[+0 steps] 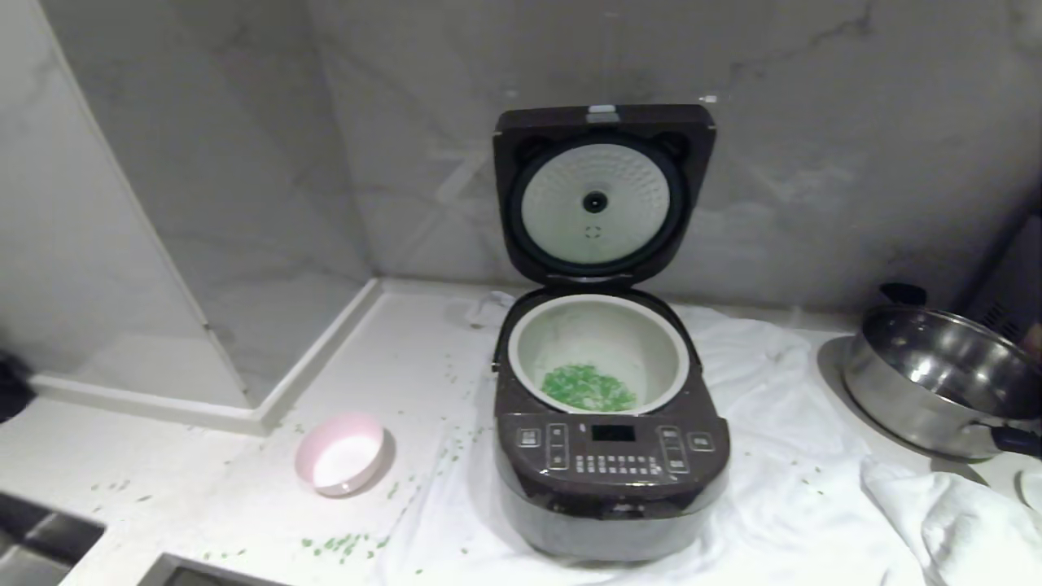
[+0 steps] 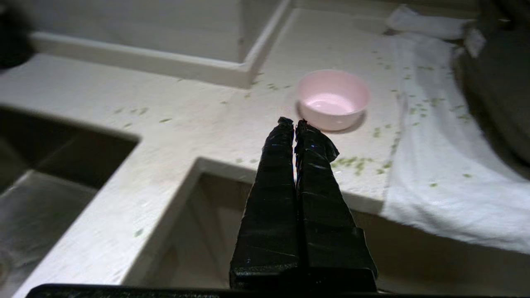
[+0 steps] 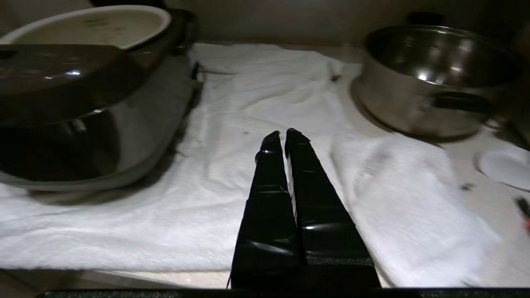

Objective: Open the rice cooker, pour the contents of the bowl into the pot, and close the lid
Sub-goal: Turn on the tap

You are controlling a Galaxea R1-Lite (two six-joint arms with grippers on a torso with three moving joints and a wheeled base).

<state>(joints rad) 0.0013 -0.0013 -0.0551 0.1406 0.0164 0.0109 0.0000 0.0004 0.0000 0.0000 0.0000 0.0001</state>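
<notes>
Head view: dark brown-grey rice cooker [image 1: 610,464] stands on a white towel [image 1: 781,456] on the pale stone desk [image 1: 244,496], its hinged lid [image 1: 604,195] upright, and green chopped bits [image 1: 588,388] lie in the off-white pot [image 1: 598,346]. The panel writing is too small to read. The pale pink bowl [image 1: 339,453] sits left, a steel pan [image 1: 936,378] right.

Left wrist view: left tool [image 2: 292,122], pressed together and holding nothing, is near the bowl.

Right wrist view: right tool [image 3: 283,134], also pressed together, is over the towel.
</notes>
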